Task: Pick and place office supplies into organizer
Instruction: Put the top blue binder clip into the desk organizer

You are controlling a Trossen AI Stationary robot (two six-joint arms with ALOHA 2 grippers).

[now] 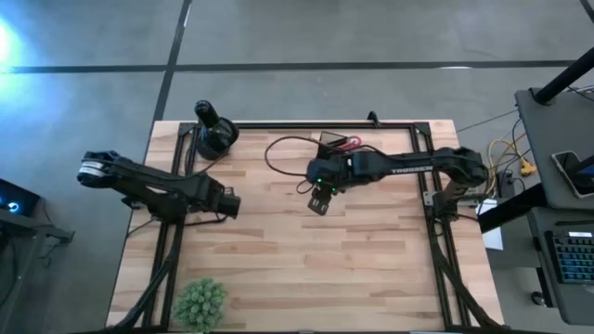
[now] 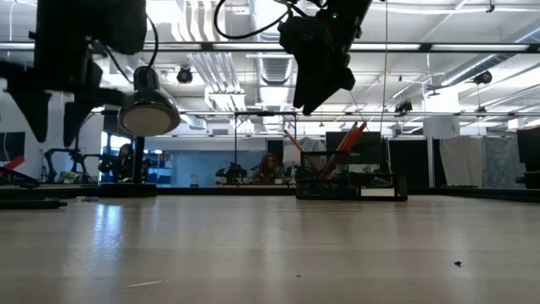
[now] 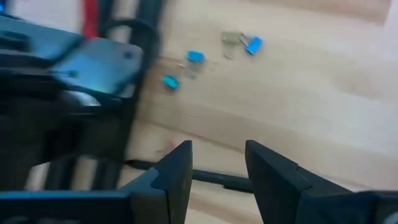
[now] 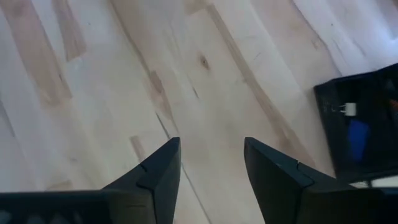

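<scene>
The black organizer (image 1: 338, 145) stands near the table's far edge with red-handled scissors in it. In the low view the organizer (image 2: 350, 184) holds the slanted orange-red scissor handles. The right wrist view catches a corner of the organizer (image 4: 360, 134) with a blue item inside. Several small blue clips (image 3: 196, 57) lie loose on the wood in the left wrist view. My right gripper (image 1: 319, 201) (image 4: 211, 152) hangs open above bare wood, on the near side of the organizer, and holds nothing. My left gripper (image 1: 234, 205) (image 3: 217, 155) is open and empty left of centre.
A round black object with an upright knob (image 1: 213, 134) sits at the far-left corner. A small green plant (image 1: 200, 301) stands at the near edge. A dark cable (image 1: 278, 153) loops beside the organizer. Bare wood (image 1: 353, 260) spreads across the table's middle and near half.
</scene>
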